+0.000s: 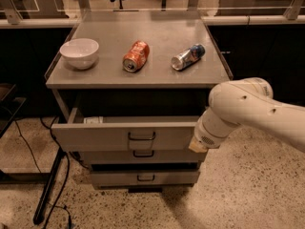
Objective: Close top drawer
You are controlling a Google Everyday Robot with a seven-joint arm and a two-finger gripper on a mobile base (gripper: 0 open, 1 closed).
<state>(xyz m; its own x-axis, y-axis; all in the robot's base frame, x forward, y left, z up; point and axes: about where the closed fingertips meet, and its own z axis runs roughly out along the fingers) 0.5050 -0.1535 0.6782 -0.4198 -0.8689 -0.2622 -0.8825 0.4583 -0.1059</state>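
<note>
The grey metal bench has the bulky white robot arm at its right front. Its wide, shallow grey metal top drawer stands pulled out, with the hand at the right end of its front panel; whether clenched or released cannot be told. A white bowl rests on top.

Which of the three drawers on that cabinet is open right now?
The top drawer, pulled well out so its inside shows; the middle drawer and bottom drawer sit further back. The gripper is at its front's right end.
</note>
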